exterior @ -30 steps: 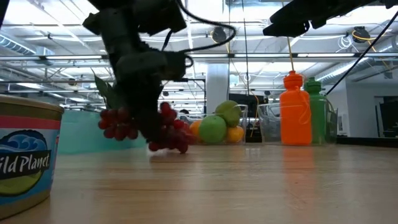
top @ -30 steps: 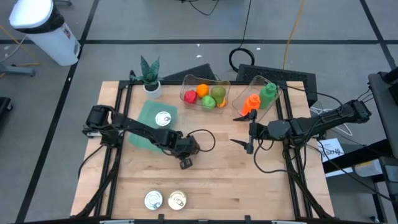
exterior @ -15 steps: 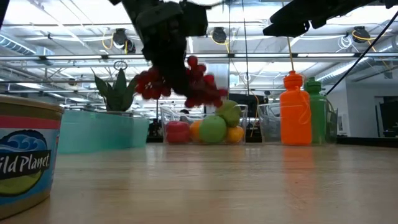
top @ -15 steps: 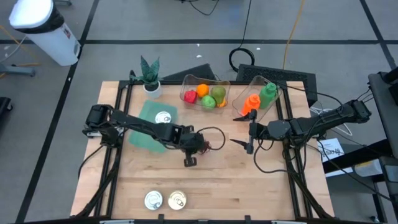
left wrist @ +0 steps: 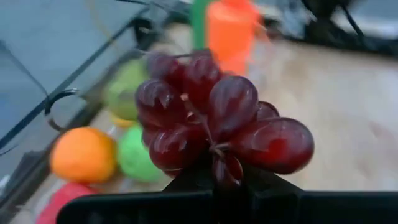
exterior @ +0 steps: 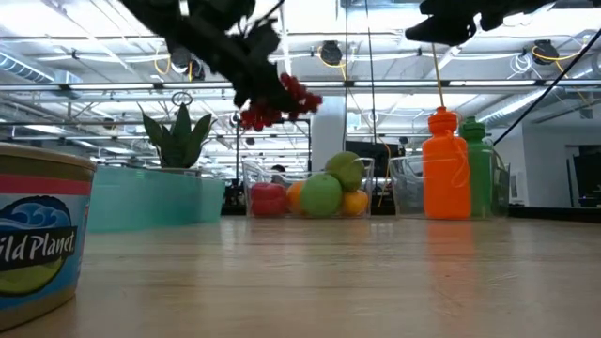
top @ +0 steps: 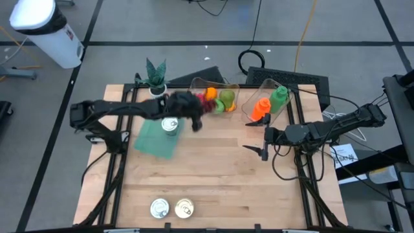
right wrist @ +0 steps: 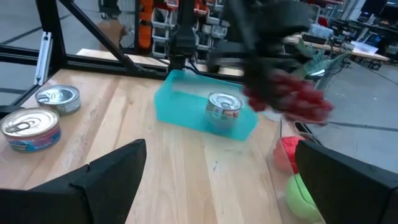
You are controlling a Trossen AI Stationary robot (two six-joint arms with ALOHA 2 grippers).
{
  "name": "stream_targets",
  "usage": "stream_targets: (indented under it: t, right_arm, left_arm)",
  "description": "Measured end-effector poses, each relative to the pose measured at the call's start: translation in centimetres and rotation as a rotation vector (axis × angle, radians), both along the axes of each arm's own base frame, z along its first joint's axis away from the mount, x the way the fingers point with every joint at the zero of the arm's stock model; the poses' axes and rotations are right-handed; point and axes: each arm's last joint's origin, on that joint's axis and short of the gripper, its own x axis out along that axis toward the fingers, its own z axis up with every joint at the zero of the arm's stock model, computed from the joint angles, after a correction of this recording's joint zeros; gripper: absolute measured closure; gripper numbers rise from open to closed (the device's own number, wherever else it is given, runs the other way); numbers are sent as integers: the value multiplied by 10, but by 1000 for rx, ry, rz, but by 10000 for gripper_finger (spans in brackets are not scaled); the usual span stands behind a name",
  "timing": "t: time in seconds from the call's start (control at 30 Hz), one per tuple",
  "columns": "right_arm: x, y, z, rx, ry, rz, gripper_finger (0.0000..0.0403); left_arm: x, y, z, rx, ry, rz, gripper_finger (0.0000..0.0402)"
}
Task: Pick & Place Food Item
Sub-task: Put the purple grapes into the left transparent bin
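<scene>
Wooden table [top: 213, 175]: left gripper [top: 197, 111] clenched on a red grape bunch [exterior: 280, 101], raised near the clear fruit bin [top: 210, 87]; right gripper [top: 261, 149] spread wide, holding nothing.

Bright even overhead light, soft shadows, motion-blurred grapes [right wrist: 287, 96], hazy wrist-view backgrounds.

Left gripper [top: 194, 115]: clamped on red grapes [top: 208, 101], above the clear fruit bin [top: 202, 84].
Right gripper [top: 263, 147]: fingers apart, over bare table [top: 220, 181].
Teal tray [top: 153, 139]: holds one can [top: 169, 124].
Front edge: two cans [top: 172, 208].
</scene>
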Motion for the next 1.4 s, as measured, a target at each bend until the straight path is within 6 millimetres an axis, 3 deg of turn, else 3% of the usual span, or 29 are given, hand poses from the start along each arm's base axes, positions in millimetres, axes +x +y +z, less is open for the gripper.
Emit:
stream_targets:
  t: [0.2,0.37,0.63,0.8,1.0,1.4]
  right_arm:
    - [0,0,0,-1,1,-1,8]
    - [0,0,0,-1,3,-3,8]
    - [0,0,-1,-3,8,-3,8]
    - [0,0,-1,-4,9,-2,8]
    - [0,0,-1,-6,9,-2,8]
    - [0,0,-1,-4,9,-2,8]
  left_arm:
    - [-4,59,-12,-133,-145,175,393]
    - [3,77,-30,-198,-179,252,390]
    - [18,88,-61,-251,-211,321,388]
    - [19,91,-64,-229,-229,352,377]
    - [19,92,-61,-206,-253,385,393]
    - [30,84,-89,-231,-171,385,368]
